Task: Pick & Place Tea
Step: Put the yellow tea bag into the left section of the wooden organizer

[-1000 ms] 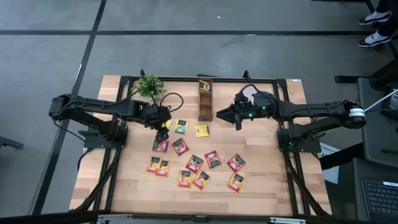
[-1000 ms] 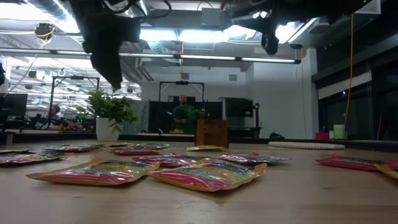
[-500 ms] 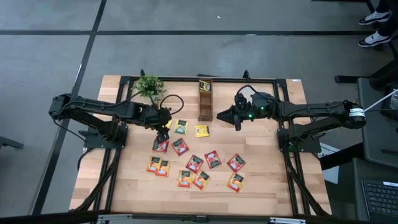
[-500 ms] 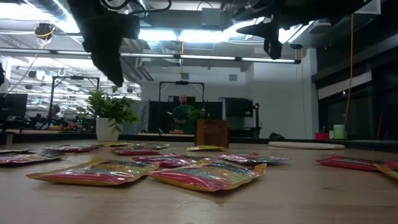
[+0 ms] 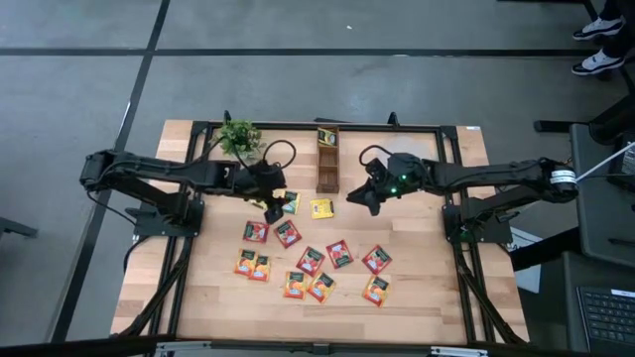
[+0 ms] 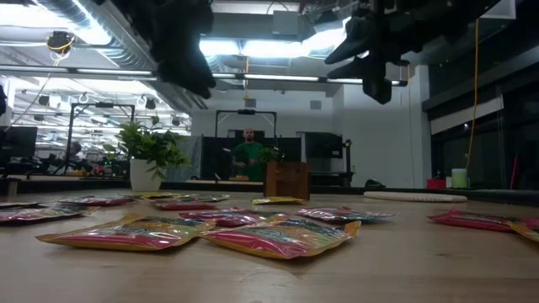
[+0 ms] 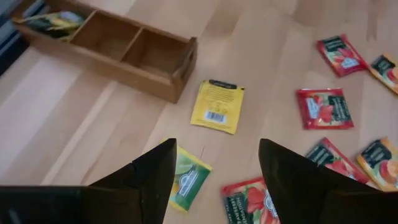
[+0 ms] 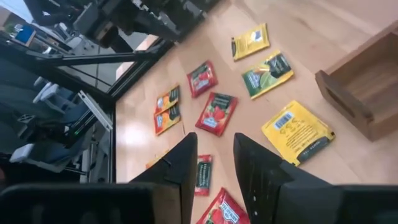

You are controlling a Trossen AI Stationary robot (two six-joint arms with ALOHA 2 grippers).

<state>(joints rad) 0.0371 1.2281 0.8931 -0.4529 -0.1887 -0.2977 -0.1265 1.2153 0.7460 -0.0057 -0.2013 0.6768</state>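
Both arms had swung inward over the surface point(image 5: 417, 297): left claw point(image 5: 275, 210) open above a green tea sachet point(image 7: 186, 177), right claw point(image 5: 361, 201) empty, part-open.

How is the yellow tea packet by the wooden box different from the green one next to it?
The yellow sachet lies label-down, showing a barcode; the green sachet lies face-up, showing its dark label. The yellow sachet lies nearer the wooden box; the green sachet sits partly behind the left hand. Both lie flat, untouched, on the table.
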